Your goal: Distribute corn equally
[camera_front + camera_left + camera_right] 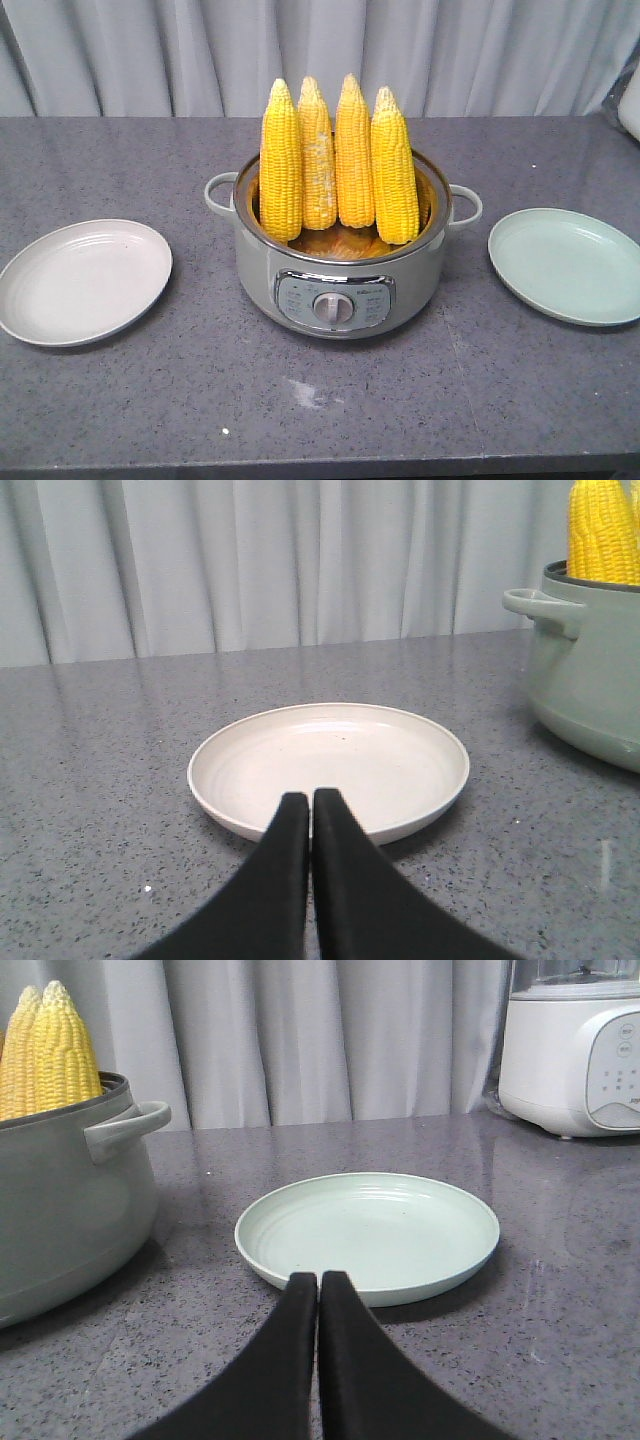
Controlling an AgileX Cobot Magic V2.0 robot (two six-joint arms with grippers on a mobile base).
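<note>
So, left gripper (311, 798): your two black fingers are pressed flat together, tips at the near rim of the white plate in the wrist view; can't tell the height above it
Right gripper (318, 1280): same state, fingers closed against each other, tips at the near rim of the green plate
Corn (338, 160): all four cobs stand upright side by side in the pot, tapered ends up, sticking well above the rim; ahead and right of your left gripper, ahead and left of your right one; one cob has whitish patches
Pot (340, 290): grey-green, two side handles, dial at front; between the two plates, apart from both
White plate (330, 765): straight ahead of the left gripper
Green plate (370, 1230): straight ahead of the right gripper
White appliance (575, 1050): ahead-right of the right gripper, beyond the green plate
Counter (150, 400): grey speckled, curtain (450, 50) behind
</note>
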